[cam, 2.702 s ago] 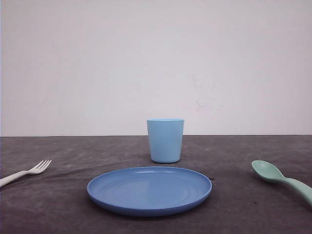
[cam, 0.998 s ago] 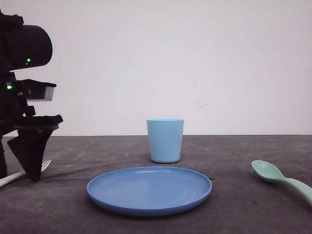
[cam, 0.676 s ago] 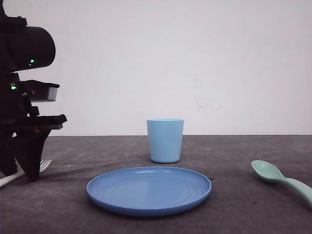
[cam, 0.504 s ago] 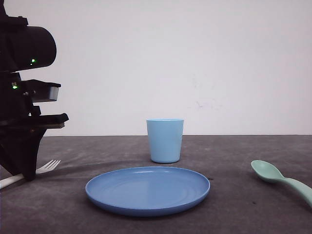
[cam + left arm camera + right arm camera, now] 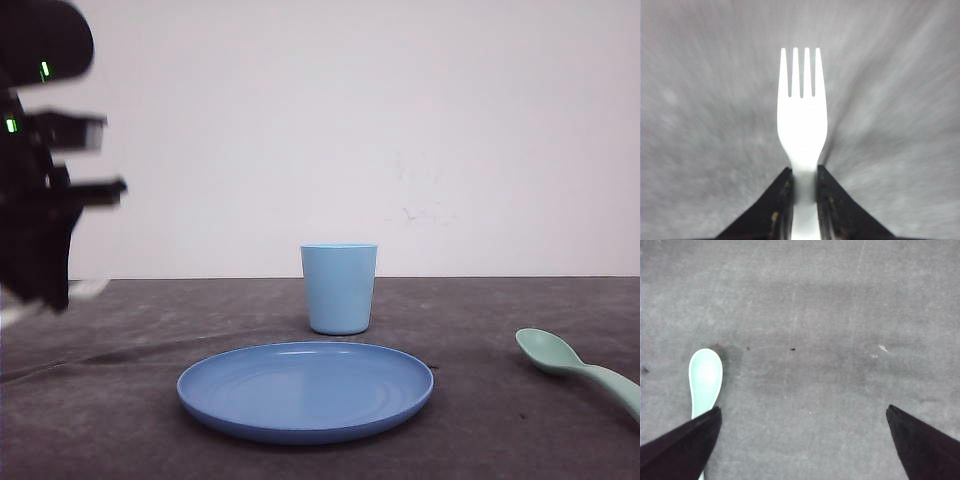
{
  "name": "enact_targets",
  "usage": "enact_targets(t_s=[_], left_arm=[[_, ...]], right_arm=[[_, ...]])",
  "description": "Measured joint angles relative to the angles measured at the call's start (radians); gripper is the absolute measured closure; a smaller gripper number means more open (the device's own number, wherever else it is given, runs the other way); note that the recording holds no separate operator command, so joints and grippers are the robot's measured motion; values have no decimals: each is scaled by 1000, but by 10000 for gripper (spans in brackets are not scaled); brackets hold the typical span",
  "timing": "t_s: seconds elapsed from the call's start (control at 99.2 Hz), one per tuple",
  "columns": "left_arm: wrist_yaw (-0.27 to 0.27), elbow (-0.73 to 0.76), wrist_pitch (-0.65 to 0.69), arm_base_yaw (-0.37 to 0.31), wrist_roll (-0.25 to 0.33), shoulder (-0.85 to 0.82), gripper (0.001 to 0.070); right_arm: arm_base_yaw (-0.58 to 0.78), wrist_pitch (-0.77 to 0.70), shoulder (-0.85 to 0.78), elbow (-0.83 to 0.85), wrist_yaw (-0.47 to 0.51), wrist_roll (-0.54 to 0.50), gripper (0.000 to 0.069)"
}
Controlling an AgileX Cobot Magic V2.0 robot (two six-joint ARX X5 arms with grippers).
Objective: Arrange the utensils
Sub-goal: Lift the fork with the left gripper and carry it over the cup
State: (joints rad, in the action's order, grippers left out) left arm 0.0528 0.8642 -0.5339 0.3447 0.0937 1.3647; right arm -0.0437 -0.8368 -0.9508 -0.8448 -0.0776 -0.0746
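Fork (image 5: 802, 125) up off the table, clamped by its neck between the left gripper (image 5: 804, 181) fingers, tines pointing straight out ahead of the wrist camera, and the dark mat (image 5: 700, 125) under it is streaked with blur. From the front, the left arm hangs at the far left edge with a pale smear of fork (image 5: 85, 289) poking out beside it, clear of the surface. So the step in hand looks like the carry, fork lifted and on its way somewhere.

Over on the other side, the mint-green spoon (image 5: 575, 368) lies flat on the table at the far right, well apart from the round blue plate (image 5: 305, 388) and the light blue cup (image 5: 339, 288) behind it. The right gripper (image 5: 802, 437) hangs above the mat with fingers spread wide and empty, the spoon bowl (image 5: 705, 377) just beside one fingertip.

Next call, I'd judge: swing the fork toward the plate or cup, keeping that thin neck from twisting in the grip, then release cleanly.
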Motion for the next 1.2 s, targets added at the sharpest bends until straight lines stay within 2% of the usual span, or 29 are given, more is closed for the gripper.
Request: enact_targets(t_s=[0.151, 0.373, 0.544, 0.706, 0.776, 0.958, 1.2], left_arm=[[-6, 0, 11, 0, 1, -109, 664], [-65, 0, 85, 0, 16, -270, 664], [-171, 0, 170, 0, 50, -348, 664], [-315, 0, 330, 1, 73, -364, 664], [-354, 0, 413, 11, 79, -358, 664], [-365, 0, 657, 63, 80, -293, 664], [-365, 0, 1000, 137, 80, -105, 664]], right_arm=[[0, 0, 0, 0, 0, 0, 25], [0, 0, 0, 0, 0, 0, 25], [0, 0, 0, 0, 0, 0, 25], [0, 0, 0, 0, 0, 0, 25], [0, 0, 0, 0, 0, 0, 25], [0, 0, 0, 0, 0, 0, 25], [0, 0, 0, 0, 0, 0, 25]])
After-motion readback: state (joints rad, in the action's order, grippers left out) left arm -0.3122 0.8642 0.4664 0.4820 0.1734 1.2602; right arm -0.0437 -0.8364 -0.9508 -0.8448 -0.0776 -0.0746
